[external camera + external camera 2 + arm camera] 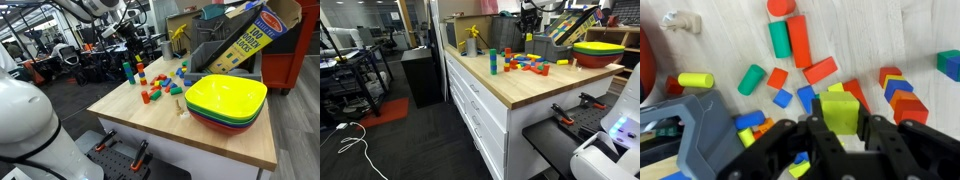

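Gripper [840,128] clamped at block width on the yellow-green block [840,108], which hangs above the scattered blocks [790,45] on the wooden table [890,30]; judgement: grip looks centred, so travel level, slow, clear of the pile.

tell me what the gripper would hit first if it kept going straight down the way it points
Probably the loose blocks on the table. The gripper, shut on a lime block, points down at a blue block and a red block. Depth is unclear.
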Robot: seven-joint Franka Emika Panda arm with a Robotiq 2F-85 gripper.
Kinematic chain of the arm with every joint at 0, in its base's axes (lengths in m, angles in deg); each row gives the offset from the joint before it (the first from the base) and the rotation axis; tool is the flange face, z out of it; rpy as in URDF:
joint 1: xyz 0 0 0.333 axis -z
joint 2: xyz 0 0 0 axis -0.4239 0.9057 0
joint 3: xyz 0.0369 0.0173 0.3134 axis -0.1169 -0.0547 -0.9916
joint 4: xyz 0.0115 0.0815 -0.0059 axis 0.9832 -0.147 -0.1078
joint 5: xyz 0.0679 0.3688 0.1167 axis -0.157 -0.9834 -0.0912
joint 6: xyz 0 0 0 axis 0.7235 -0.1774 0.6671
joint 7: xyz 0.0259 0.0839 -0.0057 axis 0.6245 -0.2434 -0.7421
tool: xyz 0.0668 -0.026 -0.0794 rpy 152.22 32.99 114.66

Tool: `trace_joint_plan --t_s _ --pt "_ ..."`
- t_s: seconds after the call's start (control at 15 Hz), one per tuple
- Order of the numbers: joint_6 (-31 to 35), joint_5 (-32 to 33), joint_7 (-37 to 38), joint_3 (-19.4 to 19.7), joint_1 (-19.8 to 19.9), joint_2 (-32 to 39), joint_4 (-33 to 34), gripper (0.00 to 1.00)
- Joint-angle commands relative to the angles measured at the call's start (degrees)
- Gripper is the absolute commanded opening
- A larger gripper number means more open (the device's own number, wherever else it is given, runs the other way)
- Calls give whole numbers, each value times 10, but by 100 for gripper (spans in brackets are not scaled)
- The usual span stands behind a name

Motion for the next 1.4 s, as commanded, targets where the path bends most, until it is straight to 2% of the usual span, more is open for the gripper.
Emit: trace_joint_plan --t_s 0.0,0.53,1.13,1.2,1.33 --pt "-62 -37 -18 -2 -21 12 41 8" --pt "-106 -116 -34 -8 -55 33 92 8" --pt "-119 -119 -25 -13 -69 70 146 8" --pt "-104 -110 -15 -13 -69 56 122 33" --pt "-104 -110 -15 -12 -71 63 130 33"
